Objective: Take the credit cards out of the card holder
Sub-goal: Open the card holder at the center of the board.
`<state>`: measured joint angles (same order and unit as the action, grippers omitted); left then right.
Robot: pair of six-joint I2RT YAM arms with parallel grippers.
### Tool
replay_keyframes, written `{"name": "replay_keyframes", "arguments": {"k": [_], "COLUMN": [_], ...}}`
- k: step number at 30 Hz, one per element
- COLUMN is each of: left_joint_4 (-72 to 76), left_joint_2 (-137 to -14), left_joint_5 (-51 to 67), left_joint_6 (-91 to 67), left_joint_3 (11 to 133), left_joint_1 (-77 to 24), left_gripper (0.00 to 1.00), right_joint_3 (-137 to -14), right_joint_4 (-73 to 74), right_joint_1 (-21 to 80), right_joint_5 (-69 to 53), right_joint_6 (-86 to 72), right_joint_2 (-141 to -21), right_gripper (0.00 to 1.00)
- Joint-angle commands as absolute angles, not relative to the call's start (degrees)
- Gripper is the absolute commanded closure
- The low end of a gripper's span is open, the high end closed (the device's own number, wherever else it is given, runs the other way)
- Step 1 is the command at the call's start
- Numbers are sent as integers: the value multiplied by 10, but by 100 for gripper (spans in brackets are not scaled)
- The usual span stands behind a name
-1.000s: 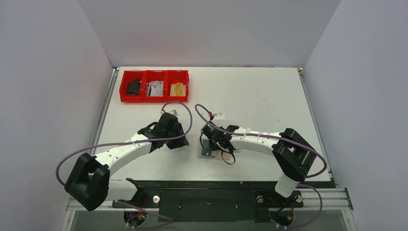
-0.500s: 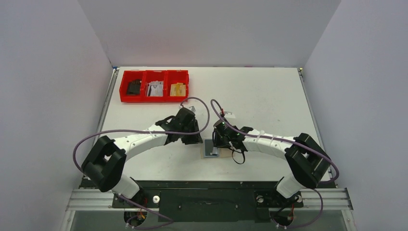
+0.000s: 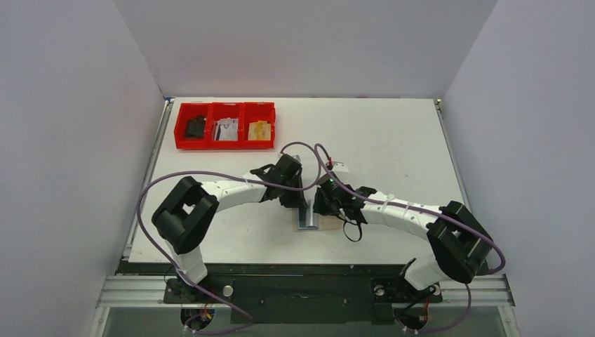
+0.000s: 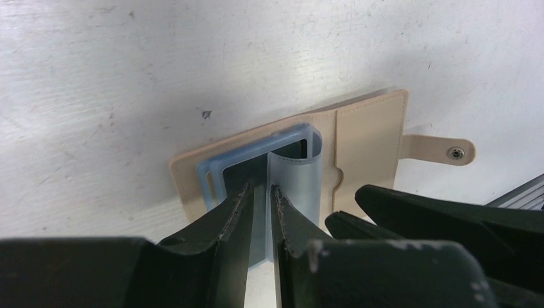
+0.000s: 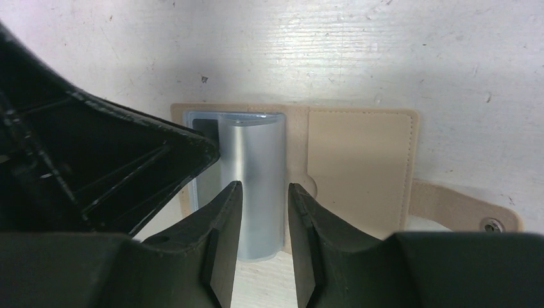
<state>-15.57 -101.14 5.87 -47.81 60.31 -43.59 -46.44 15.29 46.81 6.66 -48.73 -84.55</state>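
Two tools crowd in over one small wallet in the middle of the table, just ahead of the arm bases. Nearest the lens, the left tool (image 4: 261,192) is narrow, its jaws nipped on the edge of a clear plastic sleeve page that curls up in a bow. The right tool (image 5: 264,189) has its jaws partway apart, flanking that same page's raised end; whether they press on it, I cannot tell. Under them the card holder (image 5: 359,160) lies open and flat on the table (image 5: 385,51), tan flap to one side, snap strap (image 5: 462,208) trailing off it. A dark card (image 4: 244,172) seems to sit lower in the pocket. That bow says plenty: thin, light, springy, probably slick on its glossy faces. A pinch across the dark card's faces near its free end looks best, drawing straight along the pocket. The holder looks light too and will likely ride along unless the flap is pinned. Far back on the left sits a red tray (image 3: 224,146)
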Motion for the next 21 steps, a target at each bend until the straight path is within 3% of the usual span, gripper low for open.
{"name": "replay_keyframes", "arguments": {"k": [1, 21], "left_joint_4": [-122, -101], "left_joint_2": [-1034, -1101], "left_joint_5": [70, 119], "left_joint_6": [-481, -490], "left_joint_3": [643, 710], "left_joint_1": [-447, -481], "left_gripper": [87, 87], "right_joint_3": [-457, -431], "right_joint_4": [154, 222], "right_joint_1": [463, 445], "right_joint_5": [91, 142], "right_joint_6": [-492, -497], "right_joint_2": [-818, -690], "right_gripper": [71, 71]}}
